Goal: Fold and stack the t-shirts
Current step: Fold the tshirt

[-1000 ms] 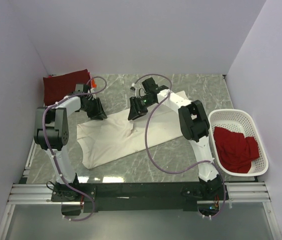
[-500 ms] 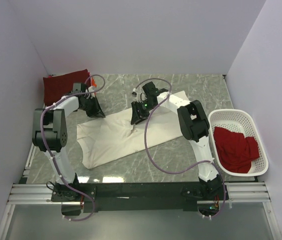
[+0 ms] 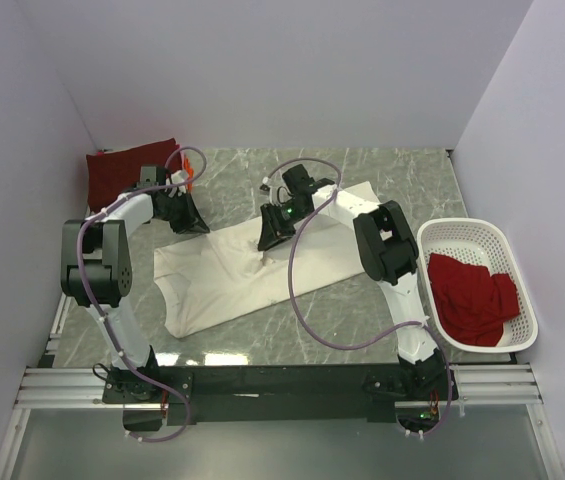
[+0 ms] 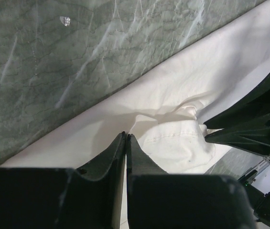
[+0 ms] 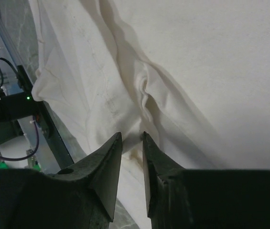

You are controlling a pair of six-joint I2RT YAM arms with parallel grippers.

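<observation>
Cream t-shirt [image 3: 232, 280]: lies slanted across the centre of the top view, flat on the marble table [image 3: 392, 180], rumpled along its upper edge. Left claw [image 4: 125, 137]: pressed almost fully together at the shirt's upper-left hem, apparently pinching a thin layer of cloth. Right claw [image 5: 131, 138]: narrow, straddling a raised crease near the upper middle, grip not yet certain. Beyond: folded maroon shirt [image 3: 127, 172] at upper left, red shirt [image 3: 472, 298] in the white basket [image 3: 462, 228] at right. Likely to go wrong: lifting with one side slipping free, since so little fabric sits in either claw; dragging the whole shirt across the table instead of folding it; catching extra layers at the crease and leaving a crooked, bunched fold.
</observation>
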